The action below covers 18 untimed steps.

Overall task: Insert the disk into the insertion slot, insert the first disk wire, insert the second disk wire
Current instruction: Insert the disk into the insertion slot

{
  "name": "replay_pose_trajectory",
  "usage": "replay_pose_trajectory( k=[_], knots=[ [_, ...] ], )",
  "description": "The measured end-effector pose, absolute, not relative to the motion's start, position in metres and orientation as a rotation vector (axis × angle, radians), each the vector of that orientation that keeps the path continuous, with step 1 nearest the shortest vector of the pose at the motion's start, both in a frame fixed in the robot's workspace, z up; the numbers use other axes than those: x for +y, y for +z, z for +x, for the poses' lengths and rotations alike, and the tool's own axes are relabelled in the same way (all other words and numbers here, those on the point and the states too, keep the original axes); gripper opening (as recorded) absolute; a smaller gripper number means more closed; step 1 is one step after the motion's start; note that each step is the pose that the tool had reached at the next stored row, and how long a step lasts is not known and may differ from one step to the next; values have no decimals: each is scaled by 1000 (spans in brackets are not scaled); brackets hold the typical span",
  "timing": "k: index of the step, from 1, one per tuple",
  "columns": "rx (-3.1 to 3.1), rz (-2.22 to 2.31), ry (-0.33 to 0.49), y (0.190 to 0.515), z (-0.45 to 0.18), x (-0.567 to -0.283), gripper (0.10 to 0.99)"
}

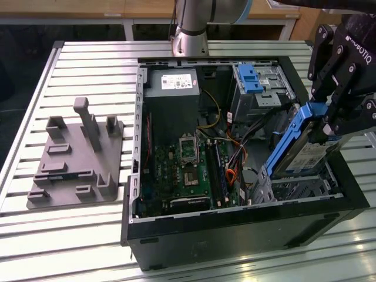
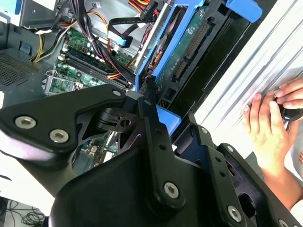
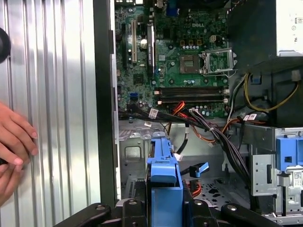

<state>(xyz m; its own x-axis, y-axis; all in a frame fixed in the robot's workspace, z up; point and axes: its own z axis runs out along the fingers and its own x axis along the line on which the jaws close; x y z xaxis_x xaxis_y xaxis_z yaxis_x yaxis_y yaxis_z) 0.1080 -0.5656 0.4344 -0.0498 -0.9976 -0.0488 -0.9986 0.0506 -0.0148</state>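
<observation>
My gripper (image 1: pixel 330 120) is shut on the disk (image 1: pixel 296 154), a silver drive in a bright blue carrier. It holds the disk steeply tilted over the exterior view's right end of the open computer case. The disk's lower end hangs just above the insertion slot (image 1: pixel 302 189), a grey perforated cage in the case's near right corner. In the first wrist view the blue carrier (image 3: pixel 164 176) sits between my fingers, with the cage (image 3: pixel 135 147) beyond it. The second wrist view shows the disk's underside (image 2: pixel 185 45) and connector. Loose black cables with a blue plug (image 3: pixel 200 168) lie beside the cage.
The motherboard (image 1: pixel 187 170) and power supply (image 1: pixel 173 82) fill the case's left part. A taller bay with a blue latch (image 1: pixel 251 79) stands at the back. A grey fixture plate (image 1: pixel 76 158) lies on the slatted table to the left. A person's hand (image 2: pixel 265 118) rests beside the case.
</observation>
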Motion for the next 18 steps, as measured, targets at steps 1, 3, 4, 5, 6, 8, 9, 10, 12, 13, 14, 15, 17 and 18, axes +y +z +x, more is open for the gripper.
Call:
replay_pose_trajectory(
  k=[1,3,4,5,6,8,9,10,12,13,14,15,17,18],
  knots=[
    [2243,-2134,35,434,108,-566,365],
    [2243,-2135,34,432,108,-565,365],
    [2243,-2136,33,431,108,-565,365],
    [2243,-2137,33,430,108,-565,365],
    [2243,-2137,33,429,108,-565,365],
    [2244,-2139,32,426,108,-565,365],
    [2244,-2139,32,424,108,-565,365],
    [2244,-2140,33,423,108,-565,365],
    [2243,-2142,33,419,108,-565,365],
    [2243,-2142,33,417,108,-565,365],
    [2242,-2143,33,416,108,-565,365],
    [2242,-2144,33,414,108,-565,365],
    [2241,-2145,34,410,108,-565,365],
    [2241,-2146,34,409,108,-565,365]
  ],
)
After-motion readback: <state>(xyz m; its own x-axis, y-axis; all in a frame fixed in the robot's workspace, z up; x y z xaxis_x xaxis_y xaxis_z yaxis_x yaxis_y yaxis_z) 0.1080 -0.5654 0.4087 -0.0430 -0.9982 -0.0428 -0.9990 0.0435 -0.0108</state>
